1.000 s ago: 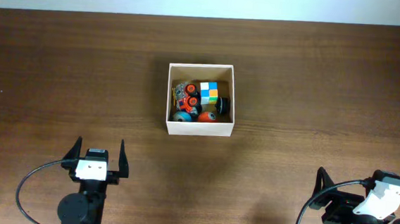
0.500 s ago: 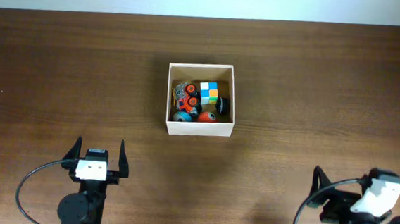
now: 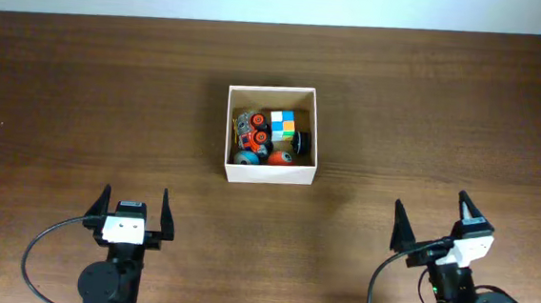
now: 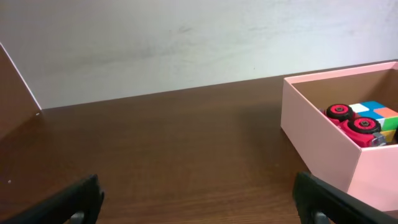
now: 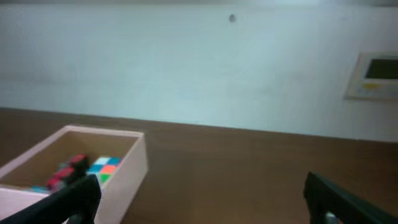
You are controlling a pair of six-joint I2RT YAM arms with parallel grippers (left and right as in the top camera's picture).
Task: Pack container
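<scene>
Cardboard is what you are dealing with here. The container (image 3: 269,174) looks light and thin-walled, stiff enough to keep its square shape. I judge the walls will bow or crease under a hard pinch, and the whole box will likely skate on the smooth table (image 3: 74,90) if you nudge it from one side. It stands upright and open-topped on the table, with small toys already on its floor: a colour cube (image 3: 283,126) toward the container's far right corner and a toy car with orange wheels (image 3: 253,129) by its left wall. If you must take hold of it, pinch a wall over its top edge close to a corner, where the card should be stiffest, or press opposite walls with both arms. Both sets of fingers are well apart from the container, on its near side. The left gripper (image 3: 134,199) is off the near-left corner and the right gripper (image 3: 429,218) is off the near-right corner. Each has its jaws spread wide and holds nothing. From overhead you see no toy lying outside the container, so packing looks finished or nearly so.
</scene>
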